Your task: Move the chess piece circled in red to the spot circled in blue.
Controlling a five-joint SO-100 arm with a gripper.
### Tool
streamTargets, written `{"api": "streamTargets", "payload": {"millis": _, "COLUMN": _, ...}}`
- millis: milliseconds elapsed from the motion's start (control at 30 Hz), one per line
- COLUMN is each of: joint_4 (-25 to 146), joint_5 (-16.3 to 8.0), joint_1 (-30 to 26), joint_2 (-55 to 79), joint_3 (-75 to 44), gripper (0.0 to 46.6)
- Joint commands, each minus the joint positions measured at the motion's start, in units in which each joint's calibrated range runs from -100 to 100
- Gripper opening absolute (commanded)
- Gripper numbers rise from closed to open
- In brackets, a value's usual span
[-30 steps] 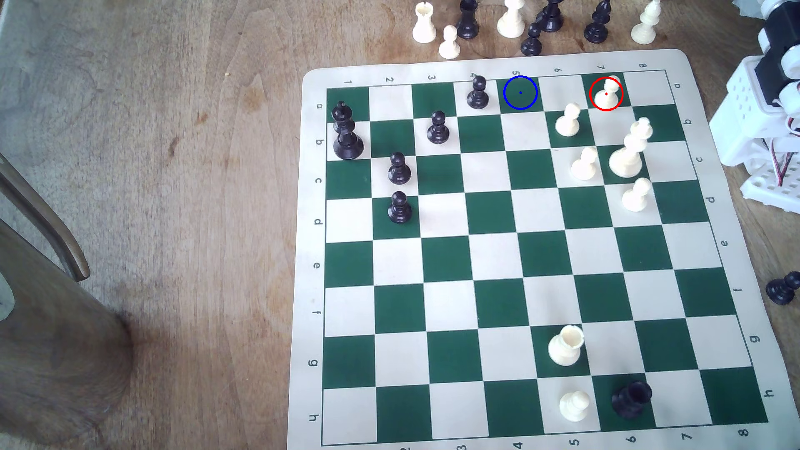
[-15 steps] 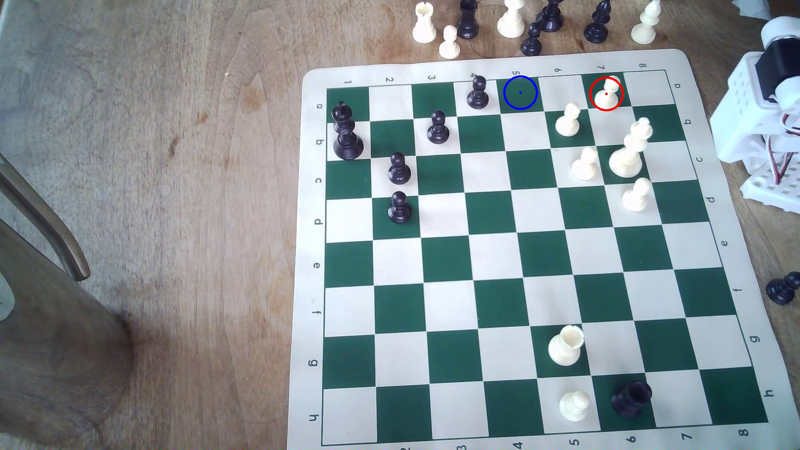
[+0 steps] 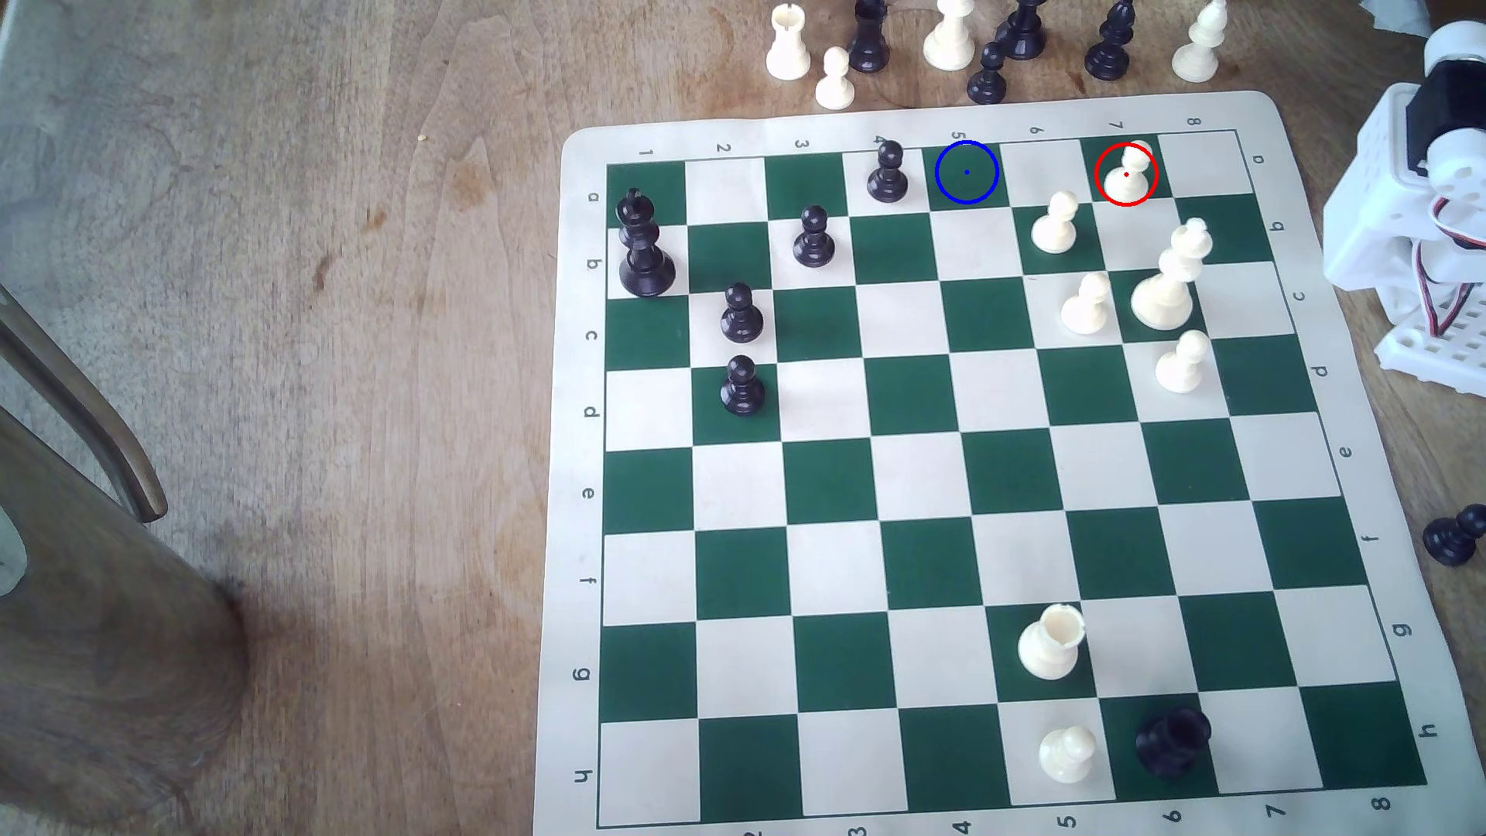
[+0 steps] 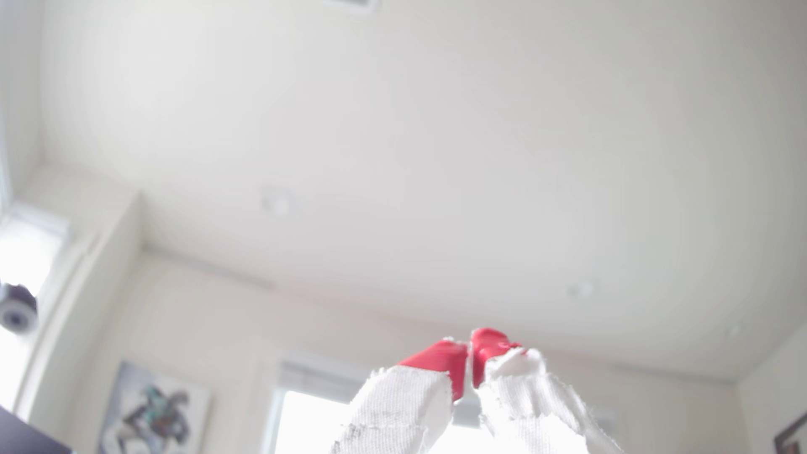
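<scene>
Close up on the wrist view, the gripper points up at a pale ceiling, red-tipped fingers pressed together with nothing between them. Over on the exterior view, the arm sits off the board's right edge on the worktop. Far row now: the chess piece stands upright inside its red ring, and the spot, ringed blue, lies two squares toward the exterior view's left, just beside a black pawn.

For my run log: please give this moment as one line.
pawn: on red-ringed square | spot: free | gripper: shut, empty, pointing at ceiling | task: not started
</scene>
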Motion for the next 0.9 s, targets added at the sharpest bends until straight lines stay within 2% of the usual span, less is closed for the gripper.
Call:
{"api": "streamTargets", "payload": {"millis": 0, "joint_4": 26.87, "joint_5": -0.20, "joint_1": 8.52, "joint_2": 0.39, "joint_3": -9.02, "gripper": 0.3}}
{"api": "streamTargets", "payload": {"millis": 67, "joint_4": 33.34, "joint_5": -0.34, "joint_1": 11.81, "joint_2": 0.31, "joint_3": -10.29, "gripper": 3.2}}
{"api": "streamTargets", "payload": {"millis": 100, "joint_4": 36.04, "joint_5": -1.22, "joint_1": 12.27, "joint_2": 0.31, "joint_3": -10.66, "gripper": 3.2}}
{"api": "streamTargets", "payload": {"millis": 133, "joint_4": 43.82, "joint_5": -2.98, "joint_1": 14.78, "joint_2": 0.22, "joint_3": -11.02, "gripper": 2.6}}
{"api": "streamTargets", "payload": {"millis": 300, "joint_4": 62.58, "joint_5": -3.37, "joint_1": 16.42, "joint_2": 0.05, "joint_3": -10.11, "gripper": 0.2}}
{"api": "streamTargets", "payload": {"millis": 533, "joint_4": 84.94, "joint_5": -6.25, "joint_1": 13.76, "joint_2": 9.56, "joint_3": -14.01, "gripper": 0.6}}
{"api": "streamTargets", "payload": {"millis": 633, "joint_4": 95.67, "joint_5": -8.69, "joint_1": 8.21, "joint_2": 17.96, "joint_3": -19.00, "gripper": 0.8}}
{"api": "streamTargets", "payload": {"millis": 733, "joint_4": 100.17, "joint_5": -12.60, "joint_1": 4.84, "joint_2": 26.54, "joint_3": -24.35, "gripper": 1.5}}
{"api": "streamTargets", "payload": {"millis": 767, "joint_4": 101.07, "joint_5": -13.19, "joint_1": 4.53, "joint_2": 28.66, "joint_3": -24.98, "gripper": 1.8}}
{"api": "streamTargets", "payload": {"millis": 833, "joint_4": 102.71, "joint_5": -14.11, "joint_1": 4.22, "joint_2": 32.90, "joint_3": -25.16, "gripper": 4.5}}
{"api": "streamTargets", "payload": {"millis": 867, "joint_4": 102.71, "joint_5": -14.55, "joint_1": 4.45, "joint_2": 35.96, "joint_3": -24.17, "gripper": 8.7}}
